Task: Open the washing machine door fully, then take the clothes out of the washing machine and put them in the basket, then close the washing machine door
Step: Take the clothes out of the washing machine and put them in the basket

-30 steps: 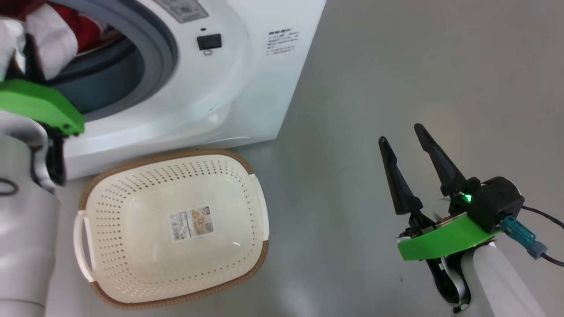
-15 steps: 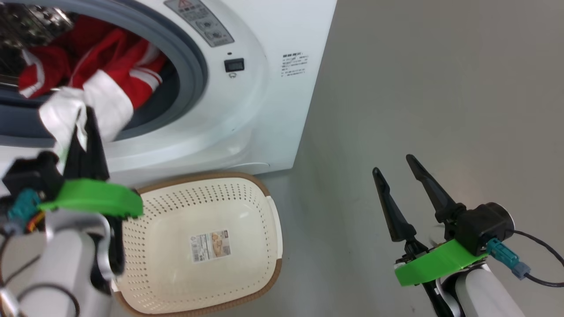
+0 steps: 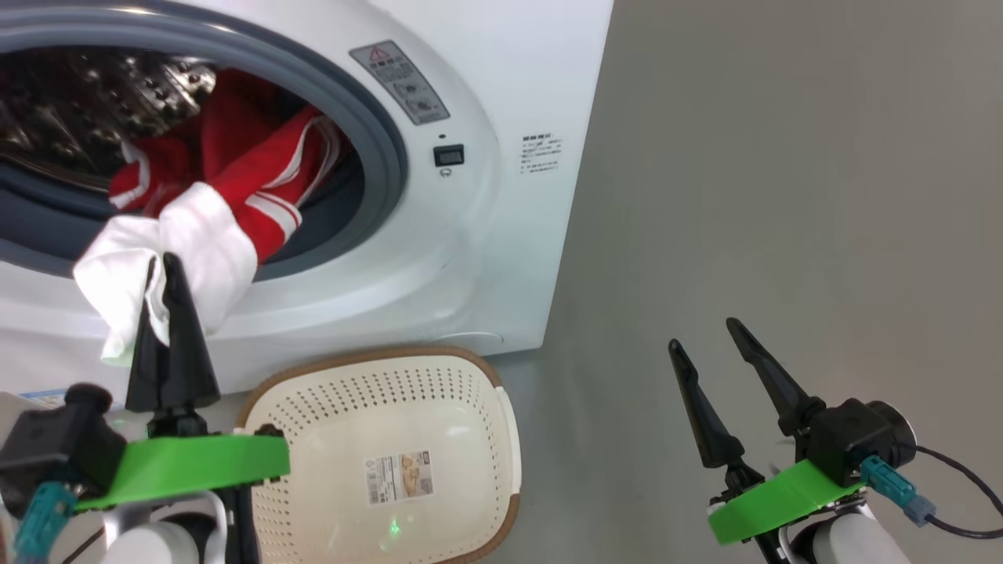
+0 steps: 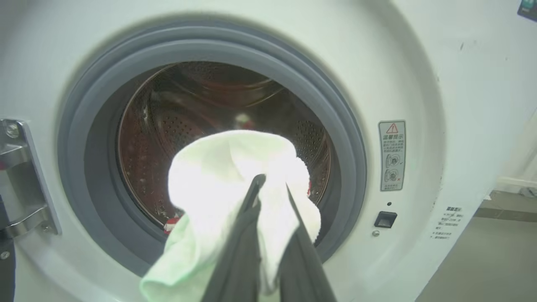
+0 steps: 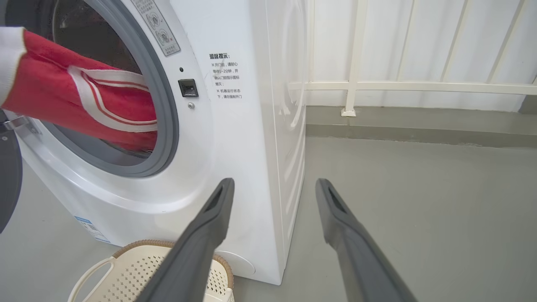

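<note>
The white washing machine (image 3: 501, 258) stands with its grey-ringed drum mouth (image 4: 344, 138) uncovered. Red clothes (image 3: 258, 172) with white trim stretch from the drum out over the ring. My left gripper (image 3: 159, 265) is shut on their white part (image 4: 226, 167), just outside the mouth and above the front lip. The cream basket (image 3: 368, 356) sits on the floor before the machine, below and right of that gripper, with nothing in it but its label. My right gripper (image 3: 703, 334) hangs open over the floor to the right. A dark curved edge of the door (image 5: 6, 180) shows at the far left of the right wrist view.
The metal door hinge (image 4: 19, 180) sits left of the drum mouth. Grey floor (image 3: 783, 196) stretches to the machine's right. A white railing (image 5: 356, 84) and a low kerb close off the back beyond the machine.
The head camera has shifted, so the whole picture has slid. My left gripper has drawn back from the drum mouth, pulling the clothes out over the ring. The right gripper has stayed open.
</note>
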Tool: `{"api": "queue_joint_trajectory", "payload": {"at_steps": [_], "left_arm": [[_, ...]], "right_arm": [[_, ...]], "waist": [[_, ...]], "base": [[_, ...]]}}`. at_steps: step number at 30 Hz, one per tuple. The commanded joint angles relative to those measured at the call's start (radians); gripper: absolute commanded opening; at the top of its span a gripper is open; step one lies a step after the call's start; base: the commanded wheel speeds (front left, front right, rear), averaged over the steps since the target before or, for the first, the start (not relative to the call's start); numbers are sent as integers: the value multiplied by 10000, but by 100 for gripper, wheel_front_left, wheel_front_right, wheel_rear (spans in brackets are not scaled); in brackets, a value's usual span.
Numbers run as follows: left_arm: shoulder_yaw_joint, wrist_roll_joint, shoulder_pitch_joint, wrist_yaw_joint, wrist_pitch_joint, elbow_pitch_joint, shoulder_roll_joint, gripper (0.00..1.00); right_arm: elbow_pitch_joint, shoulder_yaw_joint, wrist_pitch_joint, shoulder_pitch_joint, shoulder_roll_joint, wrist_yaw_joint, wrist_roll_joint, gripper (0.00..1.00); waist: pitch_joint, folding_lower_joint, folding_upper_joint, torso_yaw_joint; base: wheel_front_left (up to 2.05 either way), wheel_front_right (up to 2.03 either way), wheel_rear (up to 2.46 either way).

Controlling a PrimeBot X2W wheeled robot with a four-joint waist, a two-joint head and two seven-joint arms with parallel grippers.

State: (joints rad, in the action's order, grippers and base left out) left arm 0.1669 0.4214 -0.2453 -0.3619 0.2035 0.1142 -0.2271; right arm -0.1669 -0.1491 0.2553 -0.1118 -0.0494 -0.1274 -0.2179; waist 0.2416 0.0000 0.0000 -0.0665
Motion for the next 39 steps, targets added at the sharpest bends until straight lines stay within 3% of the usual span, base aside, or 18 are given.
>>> {"api": "queue_joint_trajectory", "payload": {"at_steps": [1, 11, 27, 33, 39], "left_arm": [[-378, -178, 31, -74, 131, 478, -141, 0], [-498, -658, 326, -274, 422, 1729, -204, 0], [-465, -1056, 636, -176, 548, 2715, -209, 0], [-188, -938, 1273, -75, 563, 2347, 63, 0], [345, -593, 1873, 161, 570, 977, 602, 0]], "right_arm": [[190, -205, 65, 60, -8, -33, 93, 100], [116, -296, 65, 269, -8, -33, -75, 100], [49, -320, 65, 545, -8, -33, -189, 100], [65, -347, 65, 561, -8, -33, -174, 100], [119, -407, 65, 486, -8, -33, -152, 100]], "waist": [[-255, 0, 0, 113], [-788, 0, 0, 172], [-1291, 0, 0, 175], [-1296, 0, 0, 182], [-1130, 0, 0, 93]], "base": [[0, 0, 0], [0, 0, 0], [0, 0, 0], [0, 0, 0], [0, 0, 0]]}}
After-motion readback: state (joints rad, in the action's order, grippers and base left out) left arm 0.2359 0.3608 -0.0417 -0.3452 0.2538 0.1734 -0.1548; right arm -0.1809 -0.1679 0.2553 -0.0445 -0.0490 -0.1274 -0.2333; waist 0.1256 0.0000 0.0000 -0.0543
